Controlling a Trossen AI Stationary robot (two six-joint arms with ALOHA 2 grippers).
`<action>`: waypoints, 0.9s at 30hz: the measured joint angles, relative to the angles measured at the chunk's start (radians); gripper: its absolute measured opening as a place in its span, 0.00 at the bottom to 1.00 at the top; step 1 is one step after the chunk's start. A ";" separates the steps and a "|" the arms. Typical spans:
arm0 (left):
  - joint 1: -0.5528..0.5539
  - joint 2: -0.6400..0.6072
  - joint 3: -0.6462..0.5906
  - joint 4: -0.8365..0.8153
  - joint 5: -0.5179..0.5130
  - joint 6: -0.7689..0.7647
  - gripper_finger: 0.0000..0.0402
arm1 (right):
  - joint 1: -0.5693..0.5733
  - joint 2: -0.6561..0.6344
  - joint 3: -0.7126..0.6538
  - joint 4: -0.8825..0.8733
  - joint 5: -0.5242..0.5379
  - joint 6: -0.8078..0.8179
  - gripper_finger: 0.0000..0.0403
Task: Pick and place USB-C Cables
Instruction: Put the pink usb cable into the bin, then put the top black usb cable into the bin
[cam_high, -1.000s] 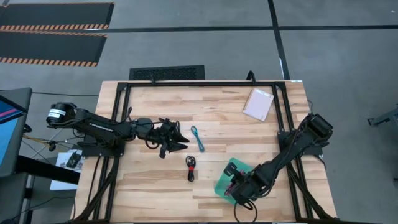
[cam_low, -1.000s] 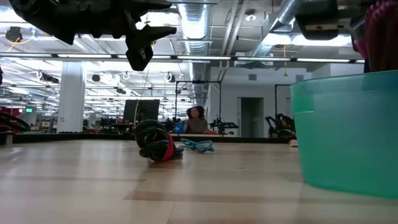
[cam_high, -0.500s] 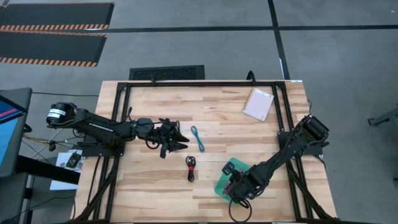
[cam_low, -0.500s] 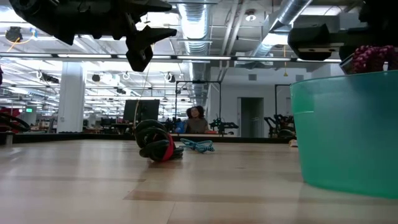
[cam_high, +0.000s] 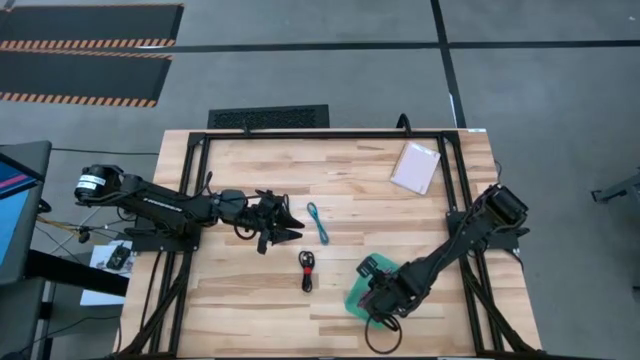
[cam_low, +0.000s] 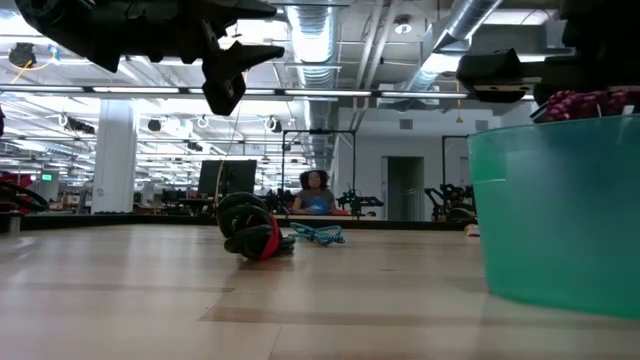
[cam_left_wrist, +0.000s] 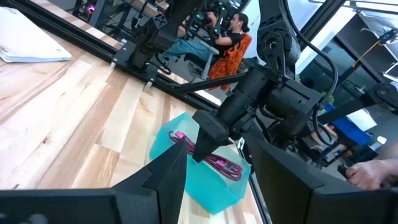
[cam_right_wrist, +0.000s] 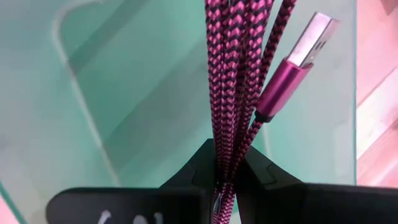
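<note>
My right gripper (cam_right_wrist: 221, 182) is shut on the maroon-pink USB-C cable (cam_left_wrist: 214, 160) and points steeply down into the translucent green tray (cam_high: 360, 272) near the table's front right. The cable's metal plug (cam_right_wrist: 300, 55) shows over the tray floor. The teal-blue cable (cam_high: 318, 222) lies flat mid-table. The black cable with a red band (cam_high: 307, 270) lies nearer the front edge. My left gripper (cam_high: 287, 226) hangs level above the table, left of the teal cable, open with nothing between its fingers. My right gripper pinches several strands of the maroon-pink cable bundle (cam_right_wrist: 225, 124) together between its two fingers. The fingers come from above, slanting steeply down, and the strands run on past the fingertips. The bundle reaches down inside the tray walls; whether it touches the tray floor I cannot tell.
A pale pink flat packet (cam_high: 415, 167) lies at the table's far right. A black frame rail (cam_high: 330, 134) runs around the table top. Bare wood stretches between the two loose cables and the tray. A person sits in the room beyond the table (cam_low: 315, 195).
My right gripper has gone down toward the tray with the maroon-pink cable. The cable was above the tray's rim and now sits at the rim and inside the walls. The gripper stays shut on it.
</note>
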 joint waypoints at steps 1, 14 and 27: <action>0.000 0.000 0.000 0.002 0.000 0.000 0.42 | -0.002 0.000 0.000 0.000 0.000 0.013 0.13; 0.004 0.000 0.000 0.015 -0.007 0.002 0.42 | -0.019 0.000 0.000 -0.019 -0.024 0.130 0.23; 0.000 0.000 0.000 -0.040 -0.012 -0.013 0.42 | -0.026 -0.011 0.001 0.028 -0.023 0.287 0.39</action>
